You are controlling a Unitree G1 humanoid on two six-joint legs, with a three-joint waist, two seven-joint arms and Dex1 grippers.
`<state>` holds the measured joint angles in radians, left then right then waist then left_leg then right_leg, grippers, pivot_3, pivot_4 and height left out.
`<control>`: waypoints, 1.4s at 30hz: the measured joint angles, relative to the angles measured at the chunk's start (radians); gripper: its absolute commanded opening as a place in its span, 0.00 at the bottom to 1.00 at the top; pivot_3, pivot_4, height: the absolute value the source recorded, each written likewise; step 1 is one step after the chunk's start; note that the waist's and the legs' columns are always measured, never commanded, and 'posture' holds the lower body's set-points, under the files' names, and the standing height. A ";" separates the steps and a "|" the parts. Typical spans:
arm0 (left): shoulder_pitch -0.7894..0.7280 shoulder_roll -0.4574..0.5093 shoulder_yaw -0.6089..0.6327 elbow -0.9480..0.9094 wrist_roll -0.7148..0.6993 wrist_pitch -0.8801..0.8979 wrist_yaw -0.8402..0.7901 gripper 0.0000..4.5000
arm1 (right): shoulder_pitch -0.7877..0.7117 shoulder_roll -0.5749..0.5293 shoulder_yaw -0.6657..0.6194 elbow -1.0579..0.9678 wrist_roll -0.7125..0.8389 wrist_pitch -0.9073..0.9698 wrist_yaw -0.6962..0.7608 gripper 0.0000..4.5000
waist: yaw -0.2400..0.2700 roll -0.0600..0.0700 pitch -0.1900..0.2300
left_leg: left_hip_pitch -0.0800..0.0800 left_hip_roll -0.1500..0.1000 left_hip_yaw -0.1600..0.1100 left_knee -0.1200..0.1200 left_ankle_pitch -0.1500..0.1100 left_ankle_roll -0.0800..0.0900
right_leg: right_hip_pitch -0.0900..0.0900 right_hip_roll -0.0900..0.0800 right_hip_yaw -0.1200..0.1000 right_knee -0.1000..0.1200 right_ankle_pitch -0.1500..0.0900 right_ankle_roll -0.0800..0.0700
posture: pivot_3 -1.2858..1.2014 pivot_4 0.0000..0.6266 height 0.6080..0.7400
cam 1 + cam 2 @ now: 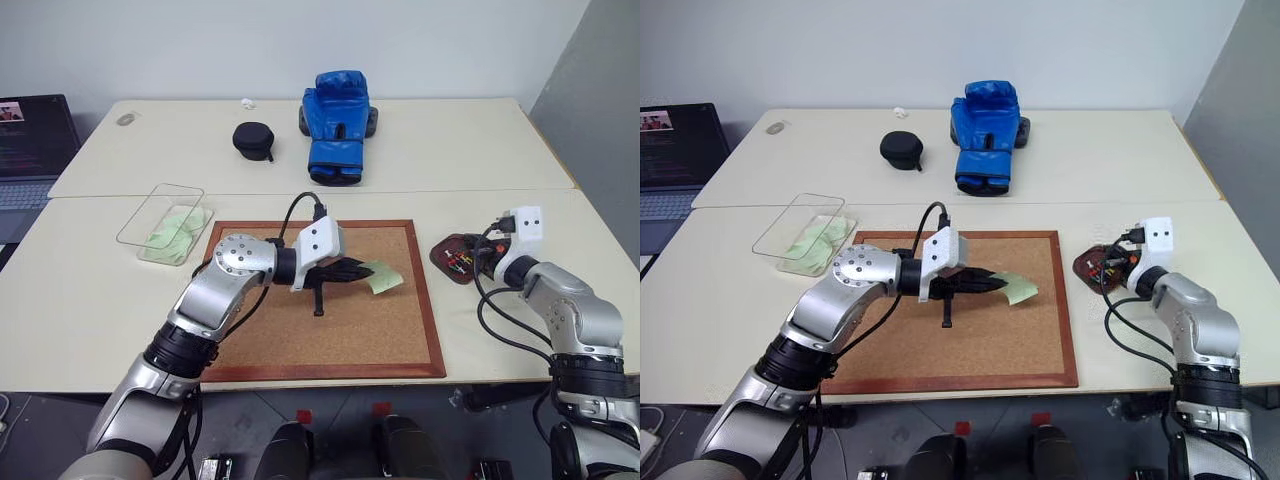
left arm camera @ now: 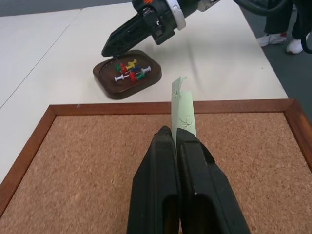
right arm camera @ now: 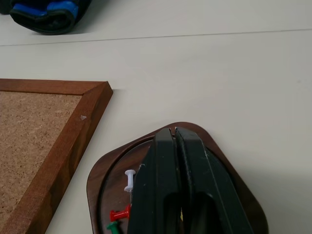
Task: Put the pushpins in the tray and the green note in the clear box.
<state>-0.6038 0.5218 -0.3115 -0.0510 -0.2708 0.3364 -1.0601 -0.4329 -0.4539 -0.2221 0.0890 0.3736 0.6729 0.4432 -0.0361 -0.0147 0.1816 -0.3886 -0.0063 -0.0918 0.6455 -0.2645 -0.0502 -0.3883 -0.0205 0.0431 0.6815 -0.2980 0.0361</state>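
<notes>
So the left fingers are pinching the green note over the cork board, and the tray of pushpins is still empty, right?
Not quite. The tray is not empty: the left wrist view shows several pushpins lying in it. The rest holds: the left fingers pinch the green note over the cork board.

Cork board (image 1: 330,330) between clear box (image 1: 165,222), left, and tray (image 1: 452,255), right.

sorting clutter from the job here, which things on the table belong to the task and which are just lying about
Part of the job:
green note, pinched in the shut left gripper
pushpins in the tray, under the shut right gripper
clear box
cork board

Just lying about:
blue boxing glove
black pouch
laptop
</notes>
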 measured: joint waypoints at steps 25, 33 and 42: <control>0.003 -0.003 0.006 -0.014 0.005 0.005 0.006 0.00 | -0.010 -0.005 0.024 0.023 -0.022 -0.058 0.010 0.30 | 0.001 0.000 0.000 | 0.000 0.000 0.000 0.000 0.000 0.000 | 0.000 0.000 -0.001 0.000 0.000 0.000 | 0.52 0.24 1.00; 0.001 -0.003 0.006 -0.014 0.005 0.007 0.005 0.00 | -0.010 -0.007 0.081 0.045 -0.087 -0.132 0.012 0.30 | 0.000 0.000 0.000 | 0.000 0.000 0.000 0.000 0.000 0.000 | 0.000 0.000 -0.001 0.000 0.000 0.000 | 0.52 0.24 1.00; 0.003 -0.001 0.006 -0.017 0.004 0.012 0.006 0.00 | -0.010 -0.004 0.092 0.085 -0.120 -0.165 0.012 0.30 | 0.001 0.000 0.000 | 0.000 0.000 0.000 0.000 0.000 0.000 | 0.000 0.000 -0.001 0.001 0.000 0.000 | 0.52 0.24 1.00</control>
<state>-0.6010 0.5211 -0.3052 -0.0679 -0.2665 0.3488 -1.0546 -0.4428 -0.4578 -0.1306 0.1739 0.2532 0.5080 0.4555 -0.0354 -0.0146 0.1815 -0.3885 -0.0062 -0.0922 0.6458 -0.2644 -0.0502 -0.3883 -0.0201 0.0424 0.6822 -0.2980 0.0360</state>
